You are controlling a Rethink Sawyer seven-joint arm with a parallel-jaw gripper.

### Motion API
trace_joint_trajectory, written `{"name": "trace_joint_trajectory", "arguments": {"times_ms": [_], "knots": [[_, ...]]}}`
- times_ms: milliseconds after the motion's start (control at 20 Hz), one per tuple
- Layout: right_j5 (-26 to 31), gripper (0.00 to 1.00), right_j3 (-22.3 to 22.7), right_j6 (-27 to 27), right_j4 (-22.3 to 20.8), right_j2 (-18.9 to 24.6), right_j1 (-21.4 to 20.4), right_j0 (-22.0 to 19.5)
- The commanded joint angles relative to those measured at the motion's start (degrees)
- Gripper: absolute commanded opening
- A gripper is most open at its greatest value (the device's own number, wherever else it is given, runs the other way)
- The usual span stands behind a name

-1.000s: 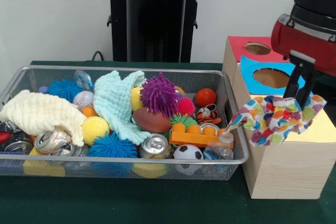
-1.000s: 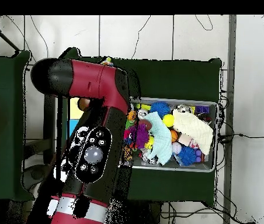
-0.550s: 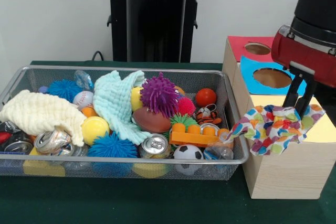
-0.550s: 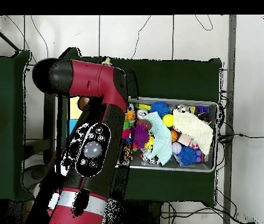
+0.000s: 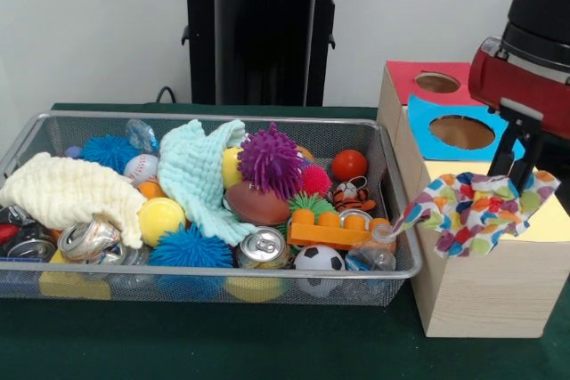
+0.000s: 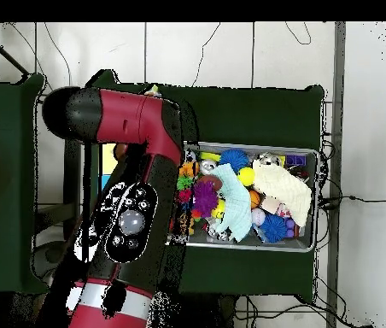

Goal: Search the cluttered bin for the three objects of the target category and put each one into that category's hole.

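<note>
The robot's gripper (image 5: 515, 175) was clamped on a multicoloured patterned cloth (image 5: 472, 206), which hung from its tips over the yellow-topped section (image 5: 554, 222) of the wooden sorting box (image 5: 485, 287). From the gripper, the cloth trailed down and toward the wire bin (image 5: 392, 211), its long axis running roughly sideways in the front view, one corner draped past the box's edge. The yellow section's hole could not be seen; the blue panel's hole (image 5: 461, 132) and the red panel's hole (image 5: 437, 83) lay farther back. Judging by this, the coming release depended on the cloth's bulk sitting over the right opening. In the overhead view the arm (image 6: 124, 218) hid the box and cloth.
</note>
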Motion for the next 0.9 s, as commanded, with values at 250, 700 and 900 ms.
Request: {"name": "trace_joint_trajectory", "arguments": {"times_ms": [250,700,900], "knots": [[-0.74,0.0,10.18,15.77,1.45,2.92,-2.15,1.41],[-5.23,0.0,12.58,14.6,1.56,4.12,-1.39,1.17],[-7.53,0.0,13.84,13.93,1.61,4.64,-0.91,0.88]]}}
